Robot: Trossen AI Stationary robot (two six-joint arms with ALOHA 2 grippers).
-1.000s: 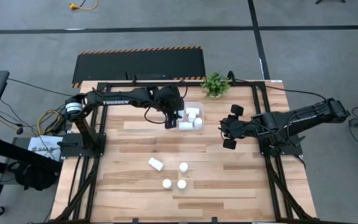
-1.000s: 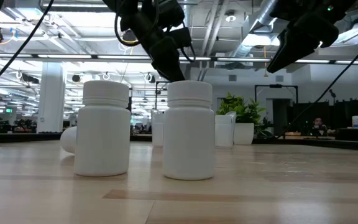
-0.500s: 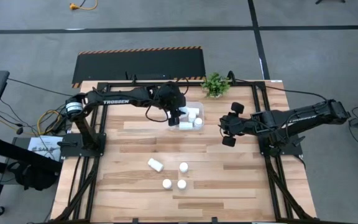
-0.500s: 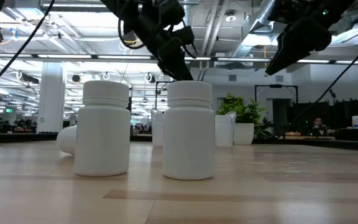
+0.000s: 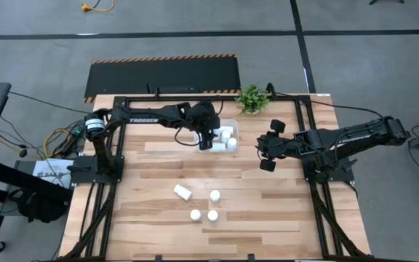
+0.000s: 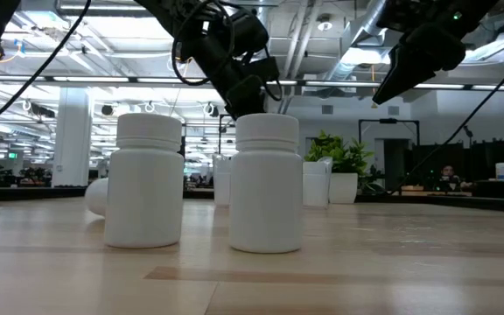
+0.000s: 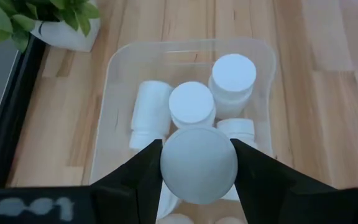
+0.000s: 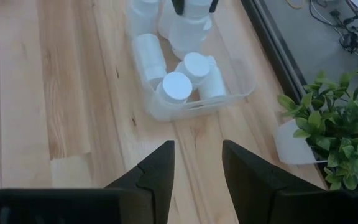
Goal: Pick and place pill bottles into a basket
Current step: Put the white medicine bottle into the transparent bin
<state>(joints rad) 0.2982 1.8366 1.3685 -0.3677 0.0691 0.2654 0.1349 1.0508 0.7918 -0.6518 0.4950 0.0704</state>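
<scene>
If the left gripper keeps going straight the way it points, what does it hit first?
Probably the pill bottles already in the basket: the left gripper holds a bottle directly above them.

Past the open right end effector, the clear basket of white pill bottles sits on the wooden table near a potted plant.

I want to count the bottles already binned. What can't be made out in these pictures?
- Bin contents: in the left wrist view the held bottle and left gripper cover the near part, so no full count.
- High view: the left arm hides part of the bin.
- Low view: two near bottles block those behind.
- Right gripper waits open beside the bin.
</scene>
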